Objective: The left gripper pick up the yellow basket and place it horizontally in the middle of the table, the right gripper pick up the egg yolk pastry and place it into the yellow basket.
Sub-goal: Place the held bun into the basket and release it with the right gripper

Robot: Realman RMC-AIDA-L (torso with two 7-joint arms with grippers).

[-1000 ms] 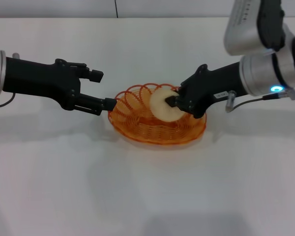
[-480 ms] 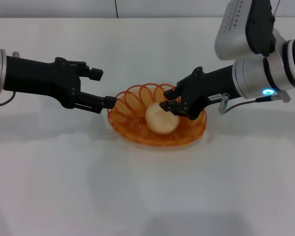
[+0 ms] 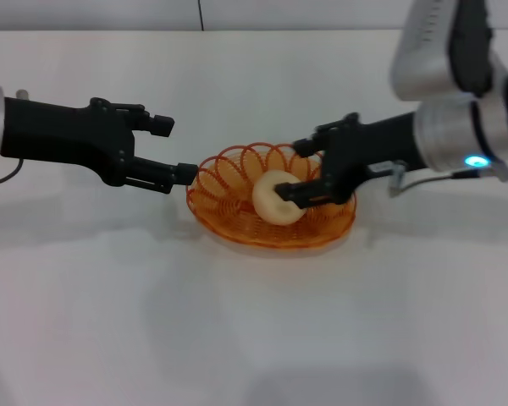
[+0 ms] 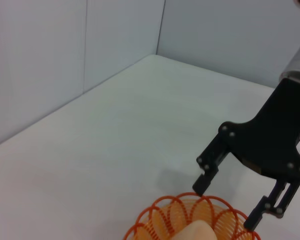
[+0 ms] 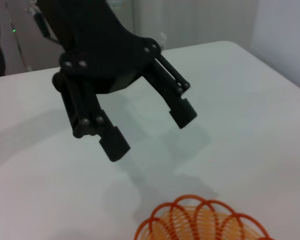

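The orange basket (image 3: 229, 227) lies flat in the middle of the white table (image 3: 254, 330). The egg yolk pastry (image 3: 271, 203) rests inside it, right of centre. My right gripper (image 3: 295, 169) is open over the basket's right side, its fingers spread just beside and above the pastry. My left gripper (image 3: 176, 150) is open at the basket's left rim, holding nothing. The left wrist view shows the right gripper (image 4: 226, 205) open above the basket (image 4: 162, 220) and the pastry's top (image 4: 195, 232). The right wrist view shows the left gripper (image 5: 151, 130) open beyond the basket (image 5: 205, 222).
The right arm's silver-white body (image 3: 457, 127) with a blue light stands over the table's right side. A grey wall (image 4: 90, 55) borders the table's far edge.
My right gripper opened and let go of the pastry; the pastry now lies free in the basket. My left gripper has barely moved.
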